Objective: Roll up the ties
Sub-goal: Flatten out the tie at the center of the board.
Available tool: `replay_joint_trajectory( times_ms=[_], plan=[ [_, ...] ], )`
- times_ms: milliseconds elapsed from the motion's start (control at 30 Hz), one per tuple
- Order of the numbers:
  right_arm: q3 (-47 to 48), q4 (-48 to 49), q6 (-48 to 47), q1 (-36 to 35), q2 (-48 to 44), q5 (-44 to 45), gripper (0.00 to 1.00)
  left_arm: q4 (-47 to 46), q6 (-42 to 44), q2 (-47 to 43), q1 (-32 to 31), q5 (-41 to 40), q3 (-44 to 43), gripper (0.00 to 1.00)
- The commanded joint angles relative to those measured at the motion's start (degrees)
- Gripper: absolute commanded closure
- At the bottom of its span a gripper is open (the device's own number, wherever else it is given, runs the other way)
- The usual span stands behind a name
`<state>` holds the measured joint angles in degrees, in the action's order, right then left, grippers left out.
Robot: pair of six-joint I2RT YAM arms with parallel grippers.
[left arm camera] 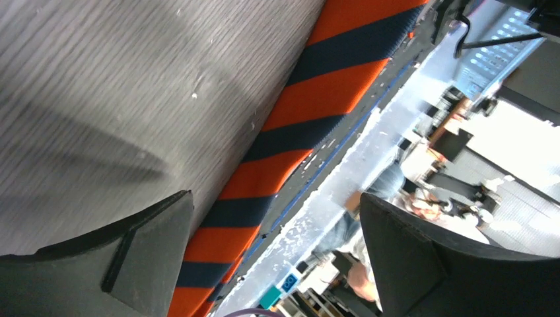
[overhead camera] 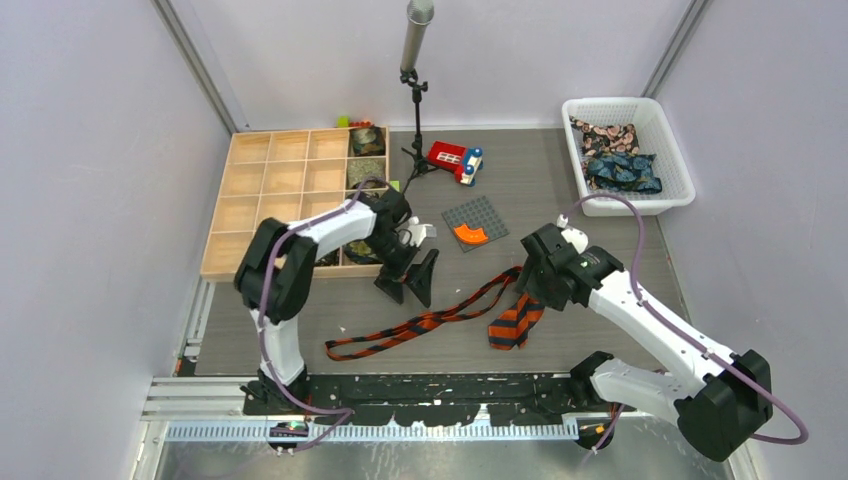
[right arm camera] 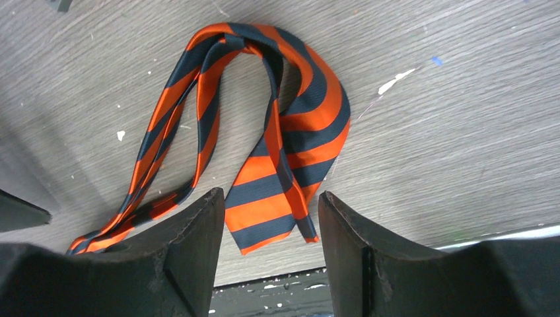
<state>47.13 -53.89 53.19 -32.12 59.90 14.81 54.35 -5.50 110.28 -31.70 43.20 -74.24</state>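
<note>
An orange-and-black striped tie [overhead camera: 430,322] lies loosely across the table's front middle, its wide end [right arm camera: 277,198] folded back toward the near edge. My left gripper [overhead camera: 408,283] hangs open beside the organiser, above the tie's narrow stretch [left arm camera: 297,125], with nothing between its fingers. My right gripper [right arm camera: 271,195] hovers open over the wide end without touching it; in the top view its fingers are hidden under the wrist [overhead camera: 550,268]. Rolled dark ties [overhead camera: 367,142] sit in the wooden organiser's right column. More dark patterned ties [overhead camera: 612,158] lie in the white basket.
The wooden organiser [overhead camera: 270,190] stands at the left, the white basket [overhead camera: 680,170] at the back right. A microphone stand [overhead camera: 414,90], a red toy car [overhead camera: 455,158] and a grey studded plate [overhead camera: 465,214] with an orange piece stand behind the tie.
</note>
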Motion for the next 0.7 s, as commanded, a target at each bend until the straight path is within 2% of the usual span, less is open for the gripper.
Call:
replay_joint_trajectory(
  times_ms=[0,200,367,500,667],
  plan=[
    [0.9,-1.6,3.0,-0.3,-1.8,-2.9,0.42,-0.8,-5.7,-13.5,-2.3,-13.2,-0.3,0.00],
    [-4.0,0.0,10.8,-3.2,-4.2,-5.9,0.43,-4.3,-10.4,-23.3,-10.8,-27.2,4.5,0.00],
    [-4.2,0.7,18.8,-11.6,-2.4,-1.1,0.44,-8.0,-13.6,-29.8,-16.3,-32.9,11.4,0.03],
    [-1.5,0.8,19.2,-16.5,4.4,0.5,0.44,-8.1,-14.7,-36.2,-19.2,-36.5,14.8,0.04],
    [4.4,0.9,15.9,-21.2,18.0,-0.2,0.44,-8.0,-15.8,-42.7,-19.4,-37.9,18.7,0.08]
  ],
)
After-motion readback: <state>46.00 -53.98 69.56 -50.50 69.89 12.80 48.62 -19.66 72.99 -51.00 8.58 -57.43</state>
